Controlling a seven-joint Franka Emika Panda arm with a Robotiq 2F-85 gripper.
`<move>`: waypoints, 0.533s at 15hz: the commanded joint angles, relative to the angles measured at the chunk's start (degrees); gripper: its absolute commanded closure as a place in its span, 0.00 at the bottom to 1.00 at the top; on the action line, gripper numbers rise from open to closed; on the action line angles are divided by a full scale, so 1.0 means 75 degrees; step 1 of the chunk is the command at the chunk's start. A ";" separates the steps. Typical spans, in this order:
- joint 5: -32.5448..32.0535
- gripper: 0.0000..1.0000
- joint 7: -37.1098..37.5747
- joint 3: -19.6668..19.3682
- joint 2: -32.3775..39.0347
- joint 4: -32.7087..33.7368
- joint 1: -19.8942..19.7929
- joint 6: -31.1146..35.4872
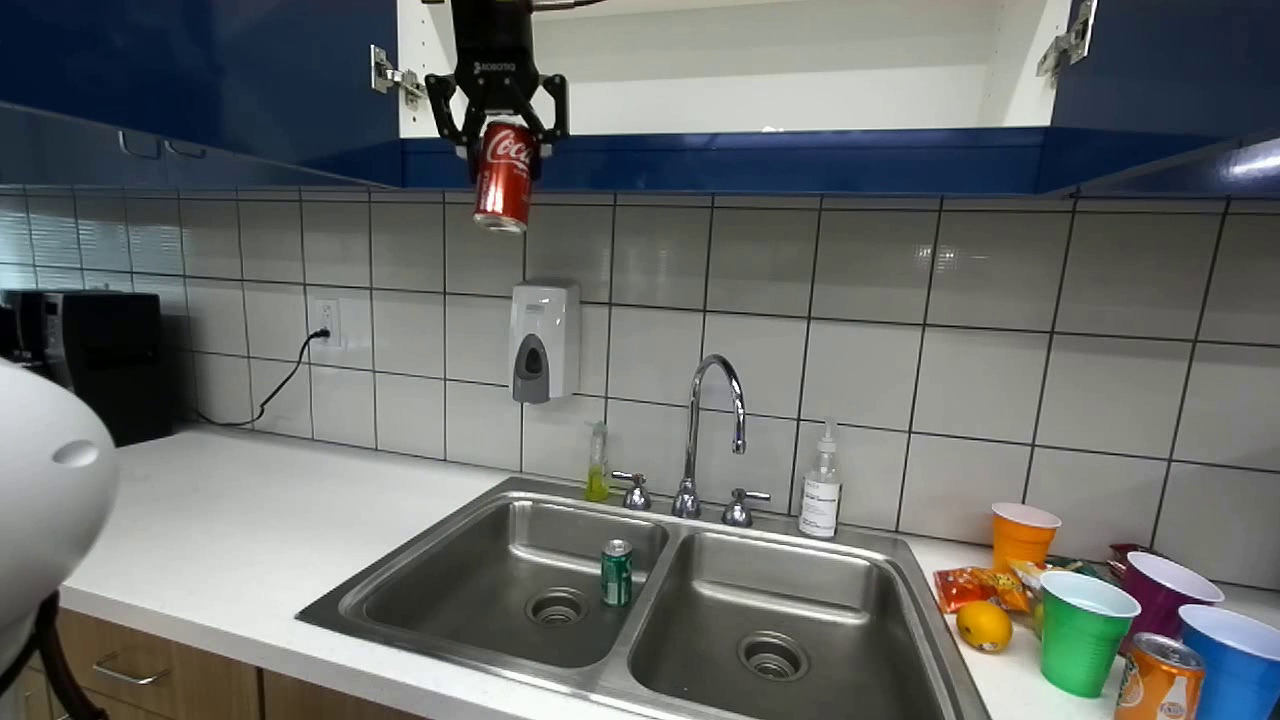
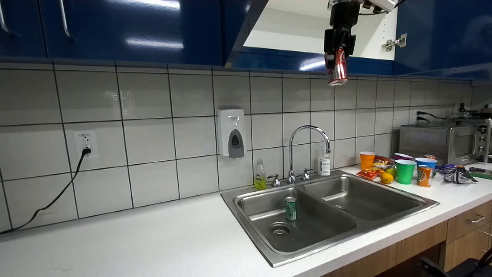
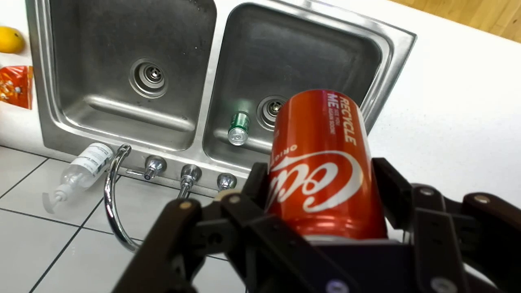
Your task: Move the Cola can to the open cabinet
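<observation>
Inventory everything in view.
Coca-Cola can: 1, red, in tool
Open cabinet: 1, blue, overhead
Double sink: 1, grey, in counter
Green can: 1, green, in sink
Two-handle faucet: 1, chrome, rear sink rim
Soap bottle: 1, yellow, rear sink rim
Pump bottle: 1, clear, rear sink rim
Soap dispenser: 1, white, grey, wall
Outlets: 2, white, wall
Cups: 4+, orange, green, purple, blue, counter
Orange can: 1+, orange, near cups
Fruit: 1+, yellow, near cups
Snack packets: several, mixed, near cups
Oven: 1, grey, counter
Unidentified appliance: 1, black, counter
Drawers: several, brown, below counter
Arm: 1, white, overhead
Tool: 1, black, on arm
</observation>
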 commanded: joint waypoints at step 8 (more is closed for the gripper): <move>-0.0141 0.59 -0.0033 0.0011 0.0152 0.0475 -0.0013 -0.0105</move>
